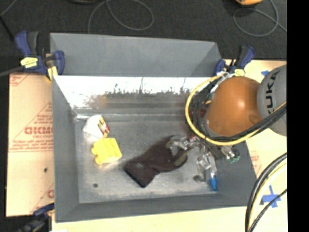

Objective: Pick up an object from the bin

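Nearest to the eye: round orange cover (pixel 231 108) on the arm's wrist, high over the right side of the bin (pixel 65 144), with yellow and black cables (pixel 192 111) looped round it. Under it, shiny metal gripper (pixel 206 170), down low by the bin floor, near the right wall and toward the front edge. Spread or pressed together? Cannot tell from up here.

Just left of the gripper, dark brown cloth (pixel 153 162), soft and crumpled, a bit like a sock. Lies on the bin floor, in the middle and toward the front edge, slanting from front left up to back right. Right end just beside the gripper's metal parts, maybe touching; hard to tell. Rest of it out in the open.

Small blue bit (pixel 213 183) at the gripper's front end, close to the front right corner. Part of the gripper or a loose thing? Cannot tell.

Wide bare floor along the back wall, and between the cloth and that wall. Little room between the gripper and the right wall. Thin strip of bare floor between the cloth and the front edge.

Inside the bin, also a yellow toy block (pixel 106 151), just left of the cloth's front end. Behind the block, close to the left wall, white packet (pixel 95 126) with red marks, touching the block or nearly so.
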### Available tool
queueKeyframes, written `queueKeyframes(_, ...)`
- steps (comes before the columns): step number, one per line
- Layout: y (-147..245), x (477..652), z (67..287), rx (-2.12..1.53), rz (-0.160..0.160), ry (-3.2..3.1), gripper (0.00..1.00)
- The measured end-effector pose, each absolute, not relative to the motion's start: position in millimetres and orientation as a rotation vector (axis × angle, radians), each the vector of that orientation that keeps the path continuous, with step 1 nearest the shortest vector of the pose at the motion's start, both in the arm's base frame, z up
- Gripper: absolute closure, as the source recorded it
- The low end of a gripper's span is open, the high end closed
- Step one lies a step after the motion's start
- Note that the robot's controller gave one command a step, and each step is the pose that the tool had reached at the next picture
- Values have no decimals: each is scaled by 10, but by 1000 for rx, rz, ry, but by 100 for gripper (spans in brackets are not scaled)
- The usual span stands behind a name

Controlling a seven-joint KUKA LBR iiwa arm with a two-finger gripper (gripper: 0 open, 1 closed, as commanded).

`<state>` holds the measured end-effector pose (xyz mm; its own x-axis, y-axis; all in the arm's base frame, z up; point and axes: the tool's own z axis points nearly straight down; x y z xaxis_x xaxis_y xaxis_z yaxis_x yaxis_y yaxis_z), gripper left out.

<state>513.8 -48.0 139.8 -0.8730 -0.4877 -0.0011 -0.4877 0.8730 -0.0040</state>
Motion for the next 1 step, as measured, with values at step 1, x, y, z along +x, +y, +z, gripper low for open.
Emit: queueKeyframes(1, -307, 5282, 1127, -664, -6, 3061, 0)
